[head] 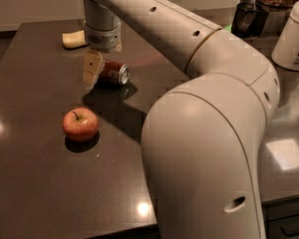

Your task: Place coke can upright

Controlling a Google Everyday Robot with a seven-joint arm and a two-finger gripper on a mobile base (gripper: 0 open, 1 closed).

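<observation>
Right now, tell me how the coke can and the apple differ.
Shape: the coke can is a cylinder with a silver end, while the apple is round with a stem. Pose: the coke can lies on its side, while the apple sits stem-up. Position: the coke can is right at the gripper, farther back on the table; the apple sits apart from it, nearer the camera. Both are red.
</observation>
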